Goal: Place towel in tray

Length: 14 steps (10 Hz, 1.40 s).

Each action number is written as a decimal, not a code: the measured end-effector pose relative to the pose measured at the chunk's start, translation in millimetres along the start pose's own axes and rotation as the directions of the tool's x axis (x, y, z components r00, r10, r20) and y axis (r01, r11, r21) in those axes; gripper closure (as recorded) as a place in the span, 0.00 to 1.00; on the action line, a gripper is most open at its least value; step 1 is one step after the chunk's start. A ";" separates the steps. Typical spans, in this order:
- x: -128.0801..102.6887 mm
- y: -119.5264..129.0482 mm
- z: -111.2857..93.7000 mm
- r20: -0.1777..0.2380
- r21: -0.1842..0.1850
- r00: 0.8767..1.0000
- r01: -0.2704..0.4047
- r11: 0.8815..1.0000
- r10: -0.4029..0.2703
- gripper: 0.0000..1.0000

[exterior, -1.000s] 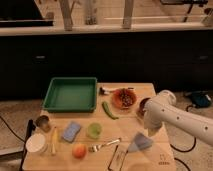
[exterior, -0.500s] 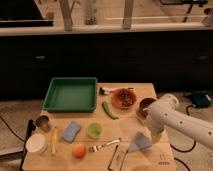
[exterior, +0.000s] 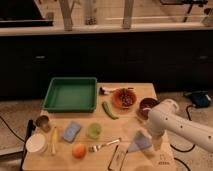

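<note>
"Where was the gripper [exterior: 154, 141]?"

"Down low, right against the pale blue towel [exterior: 138, 144]. The towel peaked up just left of it, as if bunched for lifting. Spread or pinching, I couldn't tell."

"And the green tray [exterior: 70, 107]?"

"Well beyond it, up-left across the table [exterior: 100, 162]."

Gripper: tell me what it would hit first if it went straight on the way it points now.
The gripper points down, close beside the right edge of the light blue towel. Straight on, it would probably meet that edge, or the wooden table just next to it; depth is unclear.
</note>
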 end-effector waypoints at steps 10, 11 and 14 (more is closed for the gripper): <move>-9.4 7.1 23.8 0.037 -0.017 0.999 0.023 1.000 -0.022 0.28; -9.3 7.8 25.6 0.041 -0.019 0.999 0.022 1.000 -0.022 0.35; -8.7 7.0 27.4 0.048 -0.020 0.999 0.024 1.000 -0.023 0.65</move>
